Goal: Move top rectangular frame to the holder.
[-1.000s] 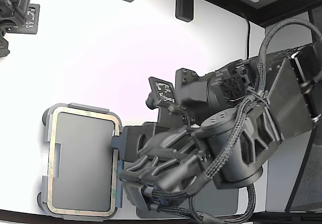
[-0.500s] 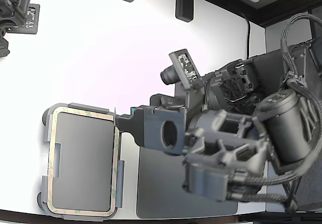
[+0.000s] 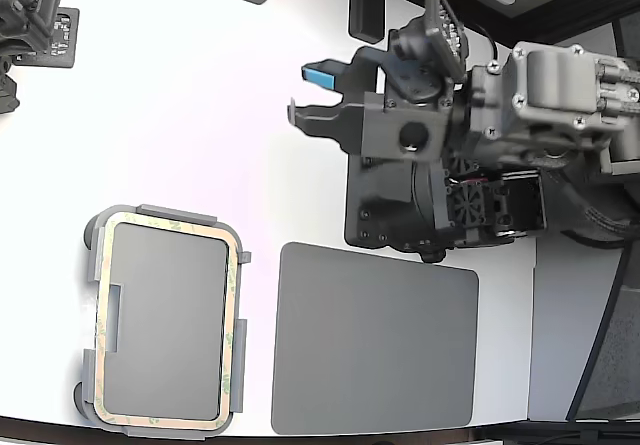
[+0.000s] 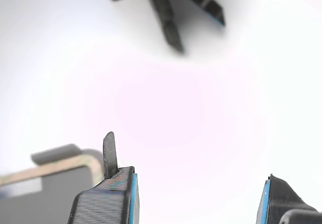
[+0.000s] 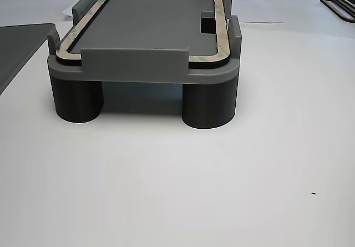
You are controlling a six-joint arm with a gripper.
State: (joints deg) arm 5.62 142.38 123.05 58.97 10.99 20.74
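The thin tan rectangular frame (image 3: 233, 315) lies seated on the light grey holder (image 3: 92, 240); the gripper (image 3: 312, 94), wide and empty, hovers well apart, so only retreat seems left.

Claw (image 3: 312, 93) open, empty, arm raised above table.

frame (image 3: 232, 305) on holder (image 3: 95, 265) | mat (image 3: 375, 350) to its exterior-view right | gripper (image 3: 312, 93) well apart, above table (image 3: 180, 115)
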